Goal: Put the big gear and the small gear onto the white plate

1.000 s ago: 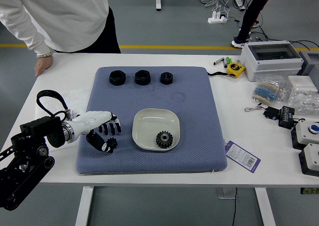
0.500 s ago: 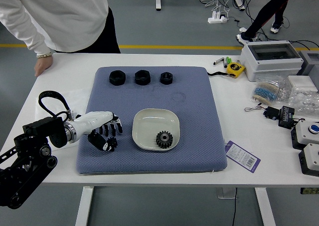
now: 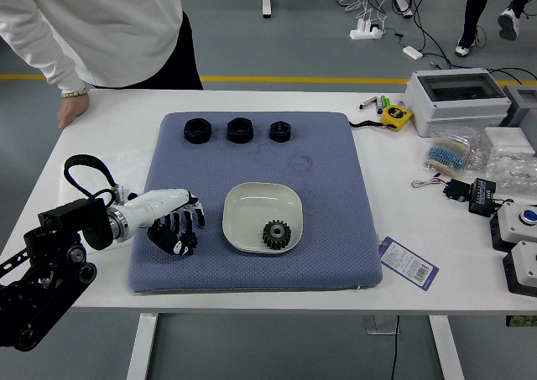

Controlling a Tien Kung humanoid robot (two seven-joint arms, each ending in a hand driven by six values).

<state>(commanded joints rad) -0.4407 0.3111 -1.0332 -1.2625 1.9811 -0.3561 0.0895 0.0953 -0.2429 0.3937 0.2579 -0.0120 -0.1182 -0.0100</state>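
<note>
From the head view, the robot's black-and-white left hand (image 3: 158,205) is reaching in from the 9 o'clock side, palm down. Its fingers are bending loosely and staying half open, the thumb standing apart from the others. They are hovering around the small black toothed gear (image 3: 190,244); I'm not seeing a closed grip, and I can't tell whether a fingertip is touching it.

That gear is lying on the blue-grey textured mat (image 3: 331,221), at the plate's 8 o'clock. The big black toothed gear (image 3: 277,235) is sitting inside the white rounded-square plate (image 3: 248,200), towards 5 o'clock.

Beyond the plate, three black hexagonal nuts (image 3: 240,130) are resting in a row between 11 and 12 o'clock. At 10, a person's hand (image 3: 73,109) is leaning on the white table (image 3: 336,301).
</note>
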